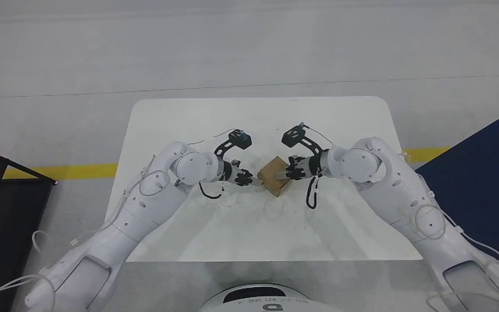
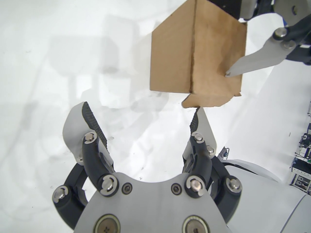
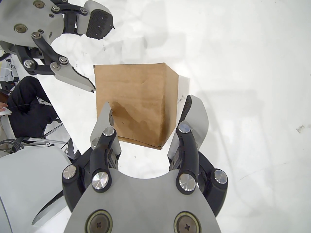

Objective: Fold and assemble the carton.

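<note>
1. Grey floor (image 1: 70, 54) with a yellow stripe (image 1: 78, 170) lies behind a white table (image 1: 187, 125) in the top view.
2. The carton (image 1: 274, 175) is near the middle of that frame, over the table and between the two grippers. It shows as a diamond, with one corner toward the top and one toward the bottom.
3. It is close to a cube, so no long axis stands out. In the left wrist view a dark crease (image 2: 193, 49) runs from its upper corner down to its lower edge, and a short flap (image 2: 206, 101) juts out below that edge.
4. The faces that show are closed, and the inside cannot be seen.
5. The right gripper (image 3: 145, 112) has its jaws spread wide across the carton's edge, one finger at the large face and one beside the adjoining face. One metal fingertip (image 2: 245, 65) presses the face at the frame's right.
6. The left gripper (image 2: 141, 110) has its jaws wide apart and holds nothing. One fingertip (image 2: 201, 124) is just under the flap.
</note>
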Controlling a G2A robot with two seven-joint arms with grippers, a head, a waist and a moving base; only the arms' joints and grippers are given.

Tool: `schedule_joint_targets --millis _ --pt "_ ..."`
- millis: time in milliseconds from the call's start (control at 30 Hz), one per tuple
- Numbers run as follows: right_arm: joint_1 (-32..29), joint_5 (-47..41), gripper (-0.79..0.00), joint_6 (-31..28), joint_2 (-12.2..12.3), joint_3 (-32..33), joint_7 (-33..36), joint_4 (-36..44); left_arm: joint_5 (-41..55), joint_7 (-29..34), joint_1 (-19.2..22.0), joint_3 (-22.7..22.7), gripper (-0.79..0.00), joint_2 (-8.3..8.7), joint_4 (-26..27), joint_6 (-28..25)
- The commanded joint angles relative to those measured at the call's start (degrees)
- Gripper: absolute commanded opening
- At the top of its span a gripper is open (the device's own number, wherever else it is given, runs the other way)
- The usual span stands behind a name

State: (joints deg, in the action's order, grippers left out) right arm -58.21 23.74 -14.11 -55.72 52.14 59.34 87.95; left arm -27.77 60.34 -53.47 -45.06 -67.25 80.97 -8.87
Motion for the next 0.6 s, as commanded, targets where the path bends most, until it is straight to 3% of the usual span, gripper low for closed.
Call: schedule_joint_targets --millis 0,267,567 --pt "-0.12 -0.55 -0.243 -0.31 -0.01 0.17 -0.07 0.08 0.00 0.04 0.08 0.00 0.000 -0.03 -0.06 0.04" --pt "0.18 -10.83 -0.262 -4.02 0.02 2.18 2.85 -2.69 0.02 0.17 -0.02 -0.87 0.000 0.14 0.66 0.40" --pt "1.01 -12.26 -0.262 -5.30 -0.04 2.00 4.75 -3.68 0.26 -0.01 0.00 -0.73 0.000 -0.01 1.20 0.30"
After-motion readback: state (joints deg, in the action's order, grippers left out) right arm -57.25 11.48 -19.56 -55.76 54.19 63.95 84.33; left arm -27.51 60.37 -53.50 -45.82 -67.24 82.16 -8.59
